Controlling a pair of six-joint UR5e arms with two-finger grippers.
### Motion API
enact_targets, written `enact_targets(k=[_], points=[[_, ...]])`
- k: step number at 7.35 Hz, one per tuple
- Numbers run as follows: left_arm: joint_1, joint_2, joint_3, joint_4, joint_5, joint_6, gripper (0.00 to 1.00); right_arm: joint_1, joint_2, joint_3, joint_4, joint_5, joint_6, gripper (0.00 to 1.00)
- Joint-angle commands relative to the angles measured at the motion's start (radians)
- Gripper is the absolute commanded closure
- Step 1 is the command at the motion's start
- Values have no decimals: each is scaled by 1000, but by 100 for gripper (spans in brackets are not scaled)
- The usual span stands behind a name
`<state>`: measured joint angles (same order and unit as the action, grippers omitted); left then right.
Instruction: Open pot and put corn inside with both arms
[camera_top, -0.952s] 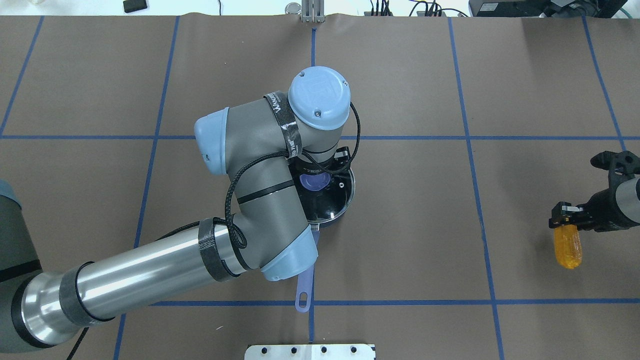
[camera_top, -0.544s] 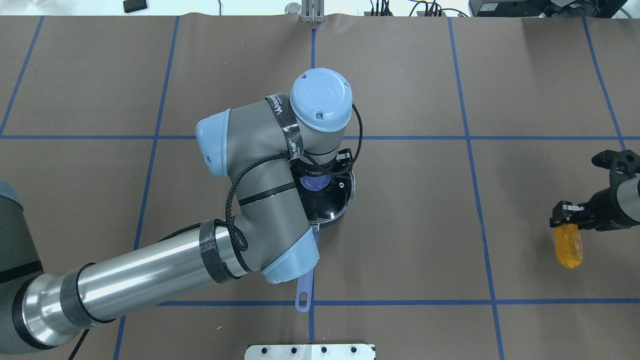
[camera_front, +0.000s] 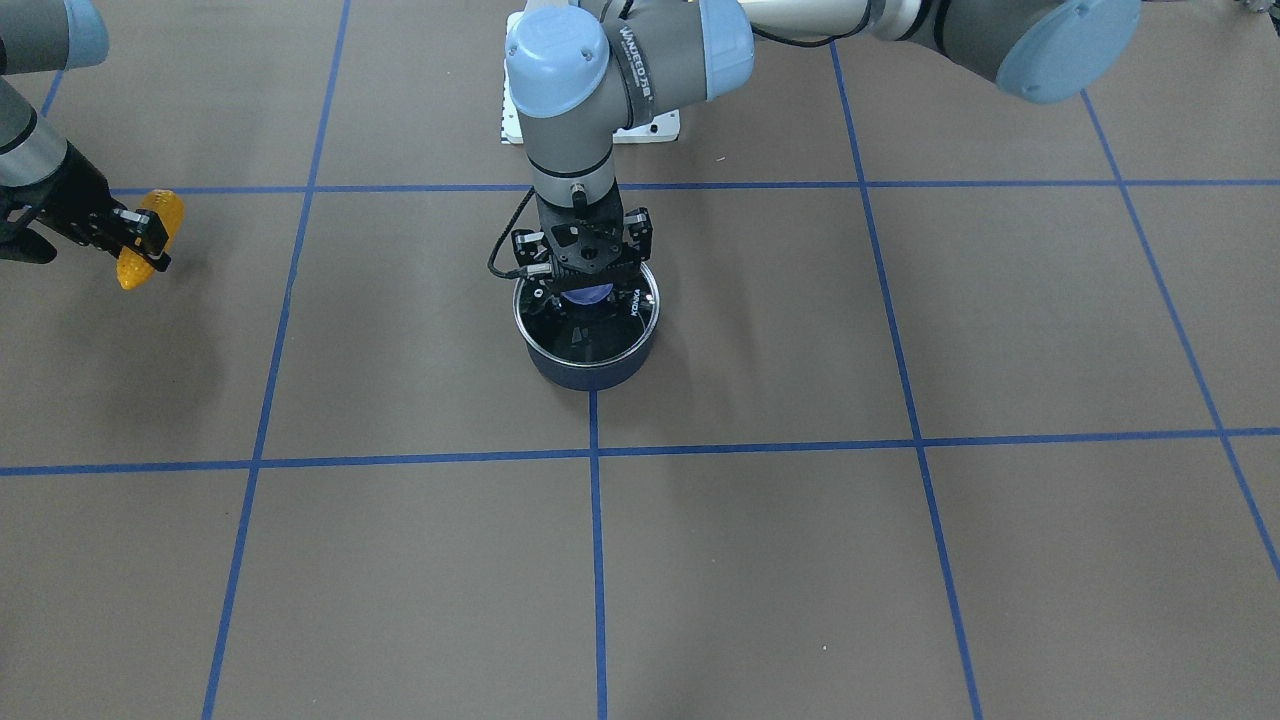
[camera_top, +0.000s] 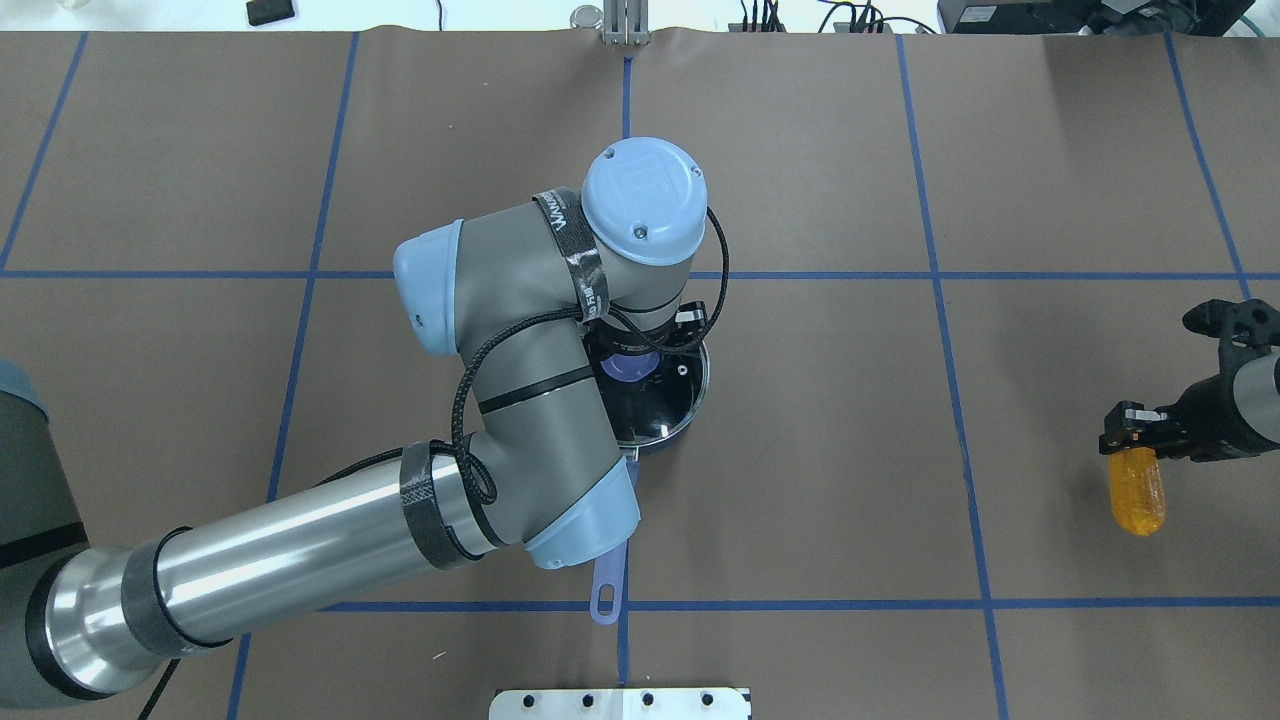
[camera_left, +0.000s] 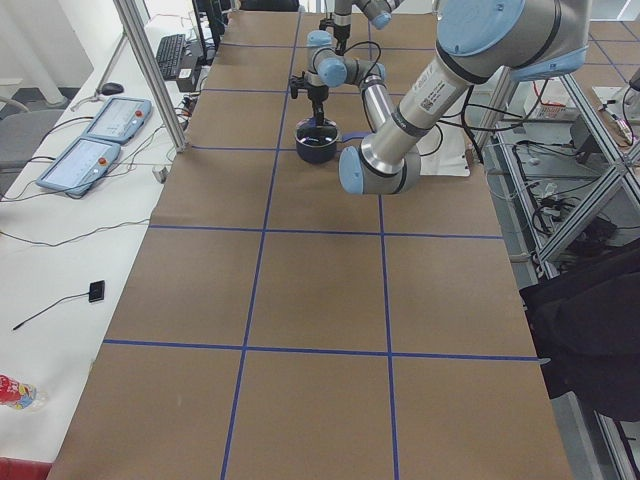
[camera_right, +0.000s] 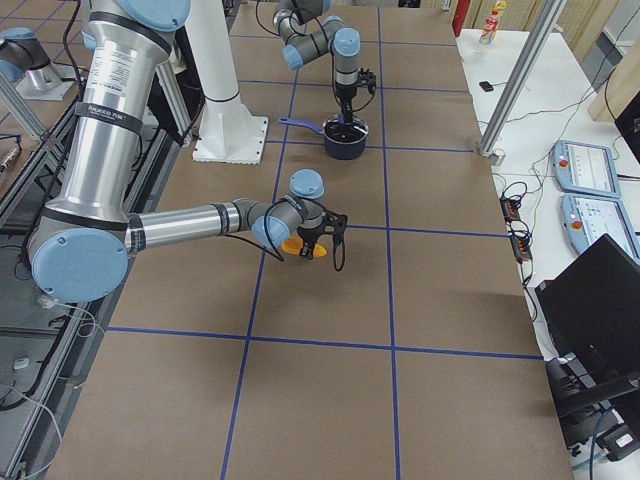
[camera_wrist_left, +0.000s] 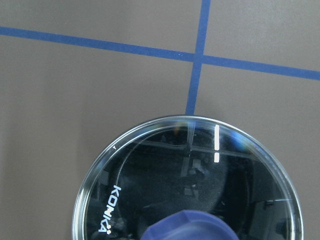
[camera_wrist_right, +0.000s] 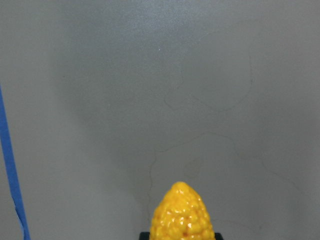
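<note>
The dark navy pot (camera_front: 590, 368) stands mid-table with its glass lid (camera_top: 662, 402) on and its purple handle (camera_top: 607, 588) pointing toward the robot's base. My left gripper (camera_front: 588, 284) hangs straight down over the lid's purple knob (camera_front: 590, 295), open, with its jaws either side of the knob. The left wrist view shows the lid (camera_wrist_left: 190, 170) and knob (camera_wrist_left: 187, 227) close below. My right gripper (camera_top: 1130, 443) is shut on the middle of the yellow-orange corn (camera_top: 1137, 497) and holds it above the table at the far right. The corn tip (camera_wrist_right: 182, 215) shows in the right wrist view.
Brown paper with blue tape lines (camera_top: 930, 275) covers the table. A white mounting plate (camera_top: 620, 703) sits at the robot-side edge. Operator desks with tablets (camera_left: 105, 118) lie beyond the far edge.
My left wrist has shifted slightly right over the knob, covering more of it. The lid stays on the pot. The right gripper with the corn has barely moved.
</note>
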<state>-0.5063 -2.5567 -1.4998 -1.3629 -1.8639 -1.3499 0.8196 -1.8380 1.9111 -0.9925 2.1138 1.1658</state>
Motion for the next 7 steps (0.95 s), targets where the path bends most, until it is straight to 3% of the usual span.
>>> enact_targets(k=[1, 3, 5, 7], points=[[0, 1, 0, -2, -8, 0, 37, 1, 0, -1, 0, 0, 0, 69], [-1, -5, -19, 1, -33, 9, 38, 21, 29, 2, -26, 6, 0, 69], [-30, 4, -83, 13, -64, 49, 39, 64, 196, 34, -260, 17, 0, 69], [-107, 109, -178, 21, -133, 151, 40, 69, 404, 63, -525, 14, 11, 69]])
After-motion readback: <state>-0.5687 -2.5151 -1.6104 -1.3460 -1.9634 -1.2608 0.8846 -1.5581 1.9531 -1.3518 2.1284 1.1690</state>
